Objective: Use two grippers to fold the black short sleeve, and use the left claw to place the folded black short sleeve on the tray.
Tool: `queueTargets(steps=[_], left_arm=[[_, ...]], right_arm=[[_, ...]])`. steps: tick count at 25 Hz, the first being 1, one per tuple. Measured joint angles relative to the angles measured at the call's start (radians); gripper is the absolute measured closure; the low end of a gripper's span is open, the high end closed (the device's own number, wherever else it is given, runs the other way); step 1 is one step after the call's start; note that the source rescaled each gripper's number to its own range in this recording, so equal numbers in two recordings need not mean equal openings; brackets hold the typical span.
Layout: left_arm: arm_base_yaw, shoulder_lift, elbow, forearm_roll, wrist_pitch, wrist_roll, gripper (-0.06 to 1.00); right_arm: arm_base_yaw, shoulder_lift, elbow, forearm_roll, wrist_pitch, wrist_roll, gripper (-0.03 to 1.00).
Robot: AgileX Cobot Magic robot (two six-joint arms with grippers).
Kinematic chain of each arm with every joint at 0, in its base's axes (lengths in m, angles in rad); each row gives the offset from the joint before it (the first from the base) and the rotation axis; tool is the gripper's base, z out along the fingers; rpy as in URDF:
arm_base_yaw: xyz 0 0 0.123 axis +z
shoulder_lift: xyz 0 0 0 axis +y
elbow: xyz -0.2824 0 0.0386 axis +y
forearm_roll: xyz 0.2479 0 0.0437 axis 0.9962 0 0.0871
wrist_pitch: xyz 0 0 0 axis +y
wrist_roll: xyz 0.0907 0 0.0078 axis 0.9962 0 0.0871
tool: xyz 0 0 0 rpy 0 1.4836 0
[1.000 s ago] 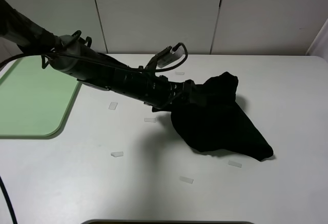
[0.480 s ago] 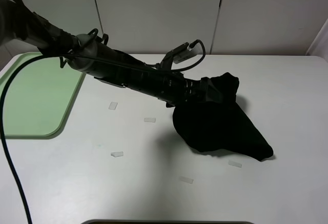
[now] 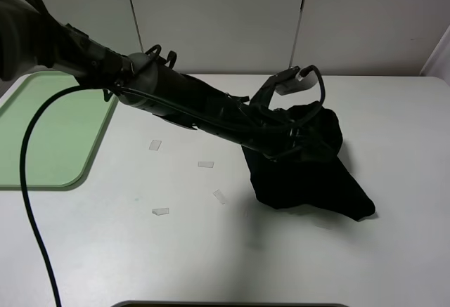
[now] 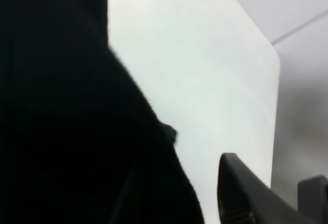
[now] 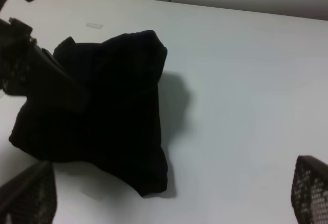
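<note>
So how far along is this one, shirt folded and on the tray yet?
The black short sleeve lies bunched in a rough fold on the table, so folding looks mostly done. In hand: the left gripper sits on the shirt's upper edge; a firm grip cannot be confirmed. Left: carrying it to the tray, which holds nothing visible.

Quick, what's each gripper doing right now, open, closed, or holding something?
Left gripper: down at the black T-shirt; black on black, so open or gripping cannot be told.
Right gripper: open, holding nothing, above the table.
</note>
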Motion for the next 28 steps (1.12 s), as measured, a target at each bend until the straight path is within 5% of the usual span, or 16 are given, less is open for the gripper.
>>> queueTargets(steps=[28], left_arm=[[-0.147,0.049,-0.027,0.001,-0.154,0.609,0.63]], right_arm=[[0.0,0.0,0.0,0.0,0.0,0.0,-0.03]])
